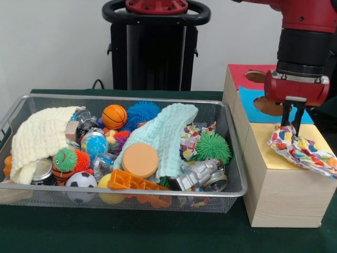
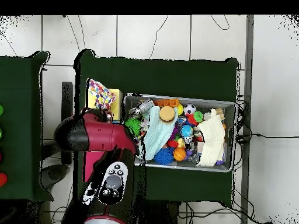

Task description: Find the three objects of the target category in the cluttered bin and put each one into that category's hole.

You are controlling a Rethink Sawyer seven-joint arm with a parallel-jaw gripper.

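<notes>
While the bin [image 1: 16, 108] at the left is crowded with balls, cloths and toys, one dotted white piece [image 1: 196, 136] lies among them beside the green spiky ball [image 1: 213, 146], so at least that one seems left to fetch. Farther right, the gripper [image 1: 291, 125] stands over the yellow-topped box [image 1: 284, 195], fingers pinched on another dotted piece [image 1: 303, 150] draped across its top, hiding the hole; I judge this delivery unfinished.

Plain white wall, dark green tabletop.
The wall [image 1: 52, 47] behind is bare and evenly lit. From overhead, the green-covered table [image 2: 175, 73] stands on a pale tiled floor [image 2: 152, 35], where thin black cables [image 2: 266, 137] trail.
</notes>
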